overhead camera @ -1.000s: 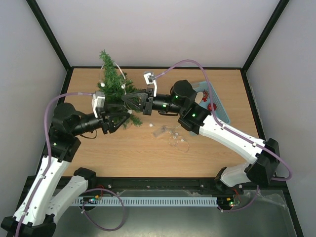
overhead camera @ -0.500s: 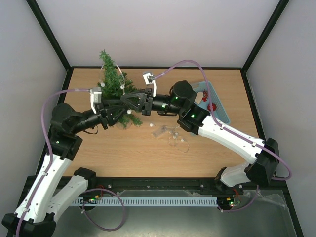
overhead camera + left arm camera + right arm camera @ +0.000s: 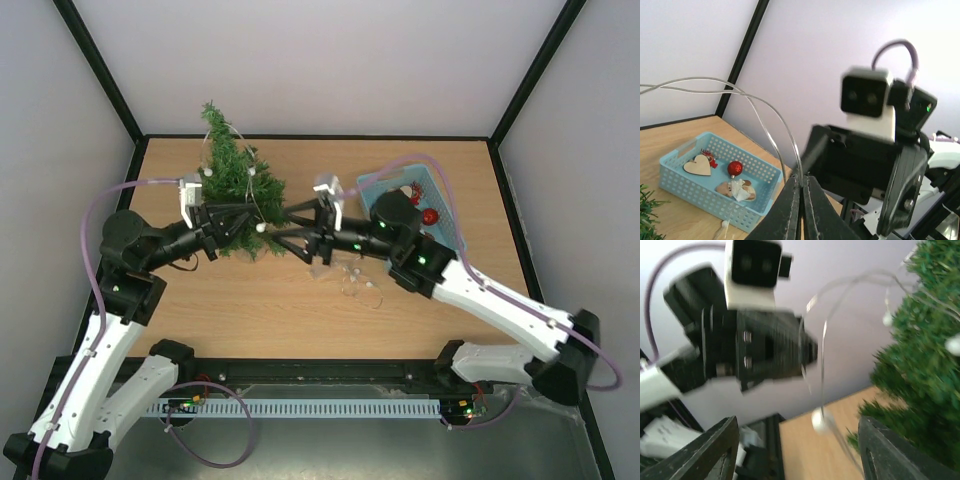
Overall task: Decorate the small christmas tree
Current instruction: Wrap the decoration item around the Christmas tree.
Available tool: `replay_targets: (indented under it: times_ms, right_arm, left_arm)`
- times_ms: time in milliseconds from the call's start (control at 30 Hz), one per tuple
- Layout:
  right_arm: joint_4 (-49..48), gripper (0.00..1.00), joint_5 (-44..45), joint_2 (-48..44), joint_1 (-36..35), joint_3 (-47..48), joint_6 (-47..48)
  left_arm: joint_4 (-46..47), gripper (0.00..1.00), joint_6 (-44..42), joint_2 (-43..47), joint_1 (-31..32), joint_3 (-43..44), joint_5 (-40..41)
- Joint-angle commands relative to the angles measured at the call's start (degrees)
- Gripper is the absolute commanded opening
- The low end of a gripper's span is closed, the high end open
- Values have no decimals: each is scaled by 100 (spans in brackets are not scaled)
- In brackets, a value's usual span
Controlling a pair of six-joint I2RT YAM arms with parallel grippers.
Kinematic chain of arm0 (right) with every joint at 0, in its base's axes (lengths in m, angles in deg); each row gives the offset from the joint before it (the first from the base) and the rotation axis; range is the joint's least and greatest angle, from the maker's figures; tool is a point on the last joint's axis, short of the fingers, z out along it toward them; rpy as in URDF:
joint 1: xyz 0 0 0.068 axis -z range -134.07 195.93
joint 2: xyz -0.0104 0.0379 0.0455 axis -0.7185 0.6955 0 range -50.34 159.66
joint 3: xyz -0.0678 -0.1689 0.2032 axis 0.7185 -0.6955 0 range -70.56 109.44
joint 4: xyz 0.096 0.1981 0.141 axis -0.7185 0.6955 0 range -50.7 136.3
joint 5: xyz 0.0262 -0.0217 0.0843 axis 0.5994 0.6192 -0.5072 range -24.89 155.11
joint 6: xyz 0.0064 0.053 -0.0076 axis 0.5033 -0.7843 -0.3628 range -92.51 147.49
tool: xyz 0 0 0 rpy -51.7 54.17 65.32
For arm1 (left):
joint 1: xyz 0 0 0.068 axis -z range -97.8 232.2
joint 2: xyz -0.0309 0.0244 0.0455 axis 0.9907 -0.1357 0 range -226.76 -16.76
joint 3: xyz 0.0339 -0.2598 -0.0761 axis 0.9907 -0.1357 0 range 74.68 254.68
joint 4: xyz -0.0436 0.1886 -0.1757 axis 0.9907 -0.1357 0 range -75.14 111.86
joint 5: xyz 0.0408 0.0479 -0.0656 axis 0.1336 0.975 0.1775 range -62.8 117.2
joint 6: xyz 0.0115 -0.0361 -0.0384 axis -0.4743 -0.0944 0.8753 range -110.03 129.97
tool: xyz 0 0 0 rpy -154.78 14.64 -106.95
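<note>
Silvery wire (image 3: 767,112) pinched tight in my left gripper (image 3: 801,197), its far end cut off; right gripper (image 3: 797,440) gapes wide, blurred, beside the small christmas tree (image 3: 920,365).

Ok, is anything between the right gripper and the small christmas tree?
Yes: the beaded wire loops across the gap to the small christmas tree, and the left gripper, shut on that wire, sits right ahead of the right gripper.
</note>
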Motion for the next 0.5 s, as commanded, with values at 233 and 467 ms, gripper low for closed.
replay_targets:
  times_ms: [233, 467]
  right_arm:
    - [1161, 65, 2209, -1930, -18, -2491, 4289]
    - [1417, 49, 3399, -1597, -18, -2696, 4778]
  left_arm:
    - [-188, 2, 336, 70, 16, 372, 398]
    - [-303, 2, 415, 62, 13, 440, 515]
